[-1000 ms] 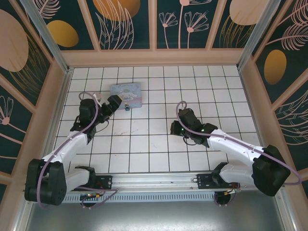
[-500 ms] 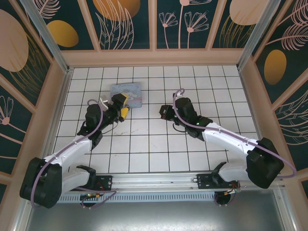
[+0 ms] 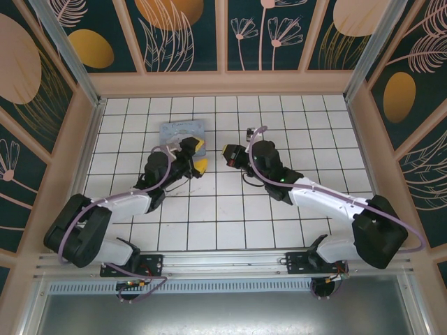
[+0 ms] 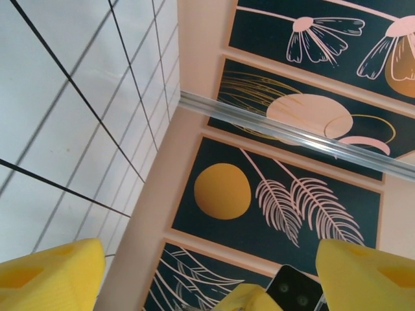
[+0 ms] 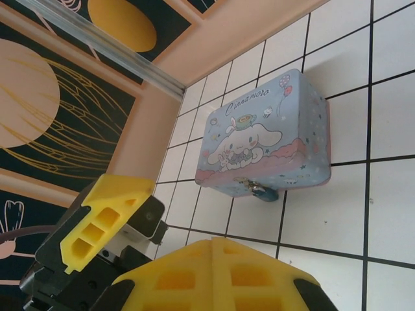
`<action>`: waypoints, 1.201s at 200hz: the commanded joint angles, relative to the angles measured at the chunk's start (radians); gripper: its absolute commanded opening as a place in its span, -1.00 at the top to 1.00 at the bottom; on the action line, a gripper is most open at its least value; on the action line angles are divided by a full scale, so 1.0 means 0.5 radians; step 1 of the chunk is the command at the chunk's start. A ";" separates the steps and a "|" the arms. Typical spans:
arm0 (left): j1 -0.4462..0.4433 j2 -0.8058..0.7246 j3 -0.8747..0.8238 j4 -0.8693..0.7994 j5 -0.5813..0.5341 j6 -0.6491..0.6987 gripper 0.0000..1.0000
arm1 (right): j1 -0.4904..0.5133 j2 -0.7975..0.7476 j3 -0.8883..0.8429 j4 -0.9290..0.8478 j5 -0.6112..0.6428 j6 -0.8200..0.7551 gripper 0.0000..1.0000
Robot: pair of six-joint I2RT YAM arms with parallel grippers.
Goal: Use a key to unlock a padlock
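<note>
Beyond the clenched right tool point(image 5: 214, 277), against the Cinnamoroll tin's point(image 5: 266, 129) edge: padlock point(image 5: 259, 190). Approach step, probably. Left tool point(image 3: 200, 155) released. Next: grip padlock steady, then line up key.

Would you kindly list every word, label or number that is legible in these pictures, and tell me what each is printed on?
"Cinnamoro": curly script on the lid of the blue tin, above the cartoon dog, in the right wrist view; any letters after that are unclear.
From the top camera, the tin's print is too small to read.
Padlock at the tin's front edge: any marking is too small to read.
Nothing else legible on walls, floor tiles or arms.
</note>
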 commanded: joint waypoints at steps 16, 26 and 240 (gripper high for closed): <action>-0.086 0.089 0.119 0.298 -0.078 -0.165 -0.57 | 0.023 0.059 0.046 0.133 0.023 0.040 1.00; -0.102 0.100 0.132 0.308 -0.086 -0.171 -0.56 | 0.027 0.071 0.045 0.147 0.023 0.042 1.00; -0.223 0.217 0.077 0.483 -0.162 -0.285 -0.19 | 0.038 0.167 -0.006 0.356 0.020 0.102 1.00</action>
